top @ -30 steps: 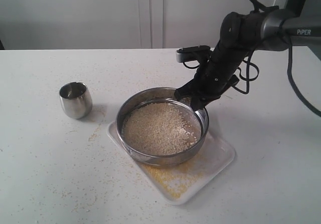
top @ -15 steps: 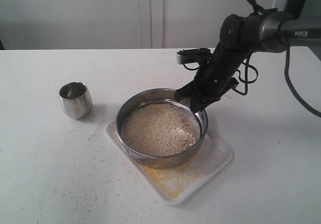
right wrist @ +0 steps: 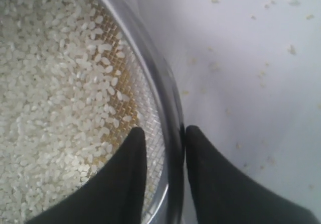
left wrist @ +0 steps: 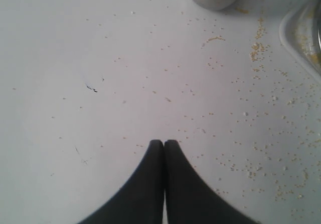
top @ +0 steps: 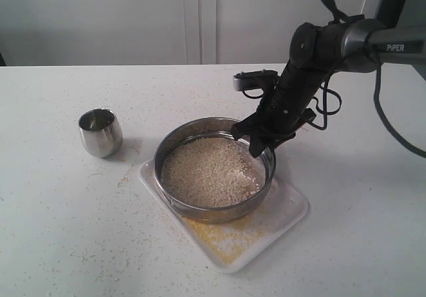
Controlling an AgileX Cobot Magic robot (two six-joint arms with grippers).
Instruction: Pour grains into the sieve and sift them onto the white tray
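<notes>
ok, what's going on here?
The right gripper is at the rim of the sieve, jaws open, one finger inside the wall and one outside, not clamping it. The sieve sits on the white tray with pale grains on its mesh. Yellow meal lies on the tray beside it. The steel cup stands upright on the table, apart from the tray. The left gripper is shut, holding nothing.
</notes>
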